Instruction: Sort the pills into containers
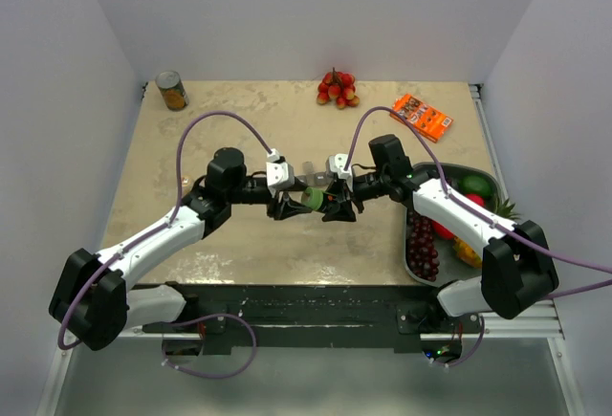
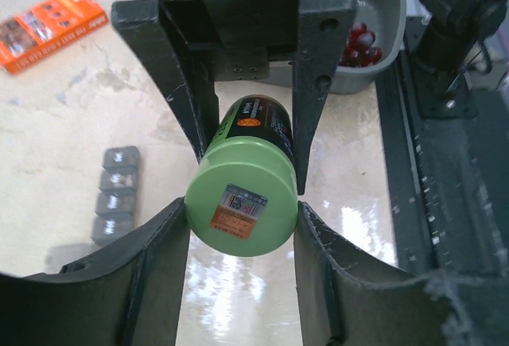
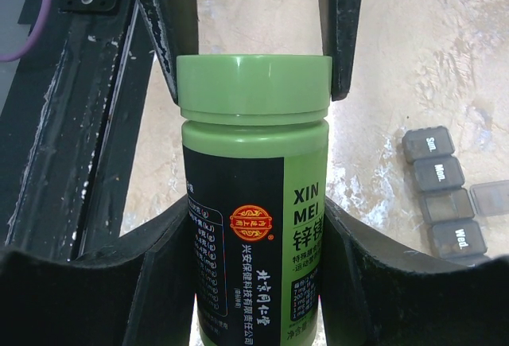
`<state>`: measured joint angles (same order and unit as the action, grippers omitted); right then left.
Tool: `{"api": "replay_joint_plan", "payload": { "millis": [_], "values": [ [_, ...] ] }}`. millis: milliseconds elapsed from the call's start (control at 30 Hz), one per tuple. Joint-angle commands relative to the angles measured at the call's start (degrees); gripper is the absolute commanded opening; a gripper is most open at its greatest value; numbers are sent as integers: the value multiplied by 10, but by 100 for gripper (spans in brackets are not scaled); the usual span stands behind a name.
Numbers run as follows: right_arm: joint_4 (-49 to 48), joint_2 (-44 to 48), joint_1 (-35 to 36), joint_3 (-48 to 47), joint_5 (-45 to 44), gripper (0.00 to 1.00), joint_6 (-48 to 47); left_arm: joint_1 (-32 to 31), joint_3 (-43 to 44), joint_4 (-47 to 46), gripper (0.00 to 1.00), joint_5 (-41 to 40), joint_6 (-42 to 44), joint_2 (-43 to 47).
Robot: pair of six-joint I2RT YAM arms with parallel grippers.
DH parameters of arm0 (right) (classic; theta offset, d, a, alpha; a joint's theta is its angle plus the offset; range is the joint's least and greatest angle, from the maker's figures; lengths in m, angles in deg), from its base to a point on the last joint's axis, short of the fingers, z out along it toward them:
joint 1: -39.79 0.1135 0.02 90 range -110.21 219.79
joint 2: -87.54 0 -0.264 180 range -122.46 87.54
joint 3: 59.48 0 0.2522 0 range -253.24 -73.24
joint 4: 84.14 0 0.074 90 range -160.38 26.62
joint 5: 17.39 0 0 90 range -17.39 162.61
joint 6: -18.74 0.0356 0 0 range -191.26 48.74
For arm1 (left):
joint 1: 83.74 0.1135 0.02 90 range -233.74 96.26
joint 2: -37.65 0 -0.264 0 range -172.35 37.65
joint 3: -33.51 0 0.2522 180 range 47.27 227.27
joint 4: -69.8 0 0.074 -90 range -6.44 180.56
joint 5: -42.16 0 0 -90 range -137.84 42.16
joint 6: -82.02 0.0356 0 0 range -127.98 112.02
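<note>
A small green bottle [image 1: 314, 198] with a green cap [image 2: 242, 211] hangs on its side over the middle of the table, between both grippers. My right gripper [image 3: 256, 219] is shut on the bottle's labelled body [image 3: 254, 227]. My left gripper [image 2: 242, 220] faces it, and both its pads press against the cap's sides. The containers [image 2: 118, 195], a dark-grey strip of small lidded compartments, lie on the table beside the bottle and also show in the right wrist view [image 3: 445, 195]. No pills show.
An orange-labelled tin can [image 1: 172, 91] stands at the back left. A cluster of red fruit [image 1: 337, 89] and an orange box [image 1: 422, 117] lie at the back. A grey tray [image 1: 435, 168] with grapes [image 1: 422, 244] and other fruit sits at the right.
</note>
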<state>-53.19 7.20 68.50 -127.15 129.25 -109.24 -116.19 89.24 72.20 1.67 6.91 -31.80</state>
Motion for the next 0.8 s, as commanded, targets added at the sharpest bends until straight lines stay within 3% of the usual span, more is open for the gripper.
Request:
{"api": "replay_joint_plan", "payload": {
  "millis": [0, 67, 133, 167, 333, 600, 767],
  "values": [
    [-10, 3, 0, -7, 7, 0, -6, -4, 31, -42, 0, -6, -163, 9],
    [-14, 1, 0, -8, 1, 0, -2, -4, 33, -34, 0, -60, -296, 17],
    [-17, 1, 1, -8, -5, 0, 1, -4, 42, 14, 0, -71, -365, 15],
    [-18, 0, 0, -8, -6, 0, 4, -3, 43, 27, 0, -69, -441, 14],
    [-22, -1, 0, -8, -11, 0, 8, -5, 28, 43, 0, -93, -691, 34],
    [-22, -2, 1, -8, -17, 0, 9, -4, 52, 113, 0, -150, -852, 77],
    [-22, 0, 0, -7, -16, 0, 8, -4, 39, 75, 0, -120, -939, 64]
  ]
}}
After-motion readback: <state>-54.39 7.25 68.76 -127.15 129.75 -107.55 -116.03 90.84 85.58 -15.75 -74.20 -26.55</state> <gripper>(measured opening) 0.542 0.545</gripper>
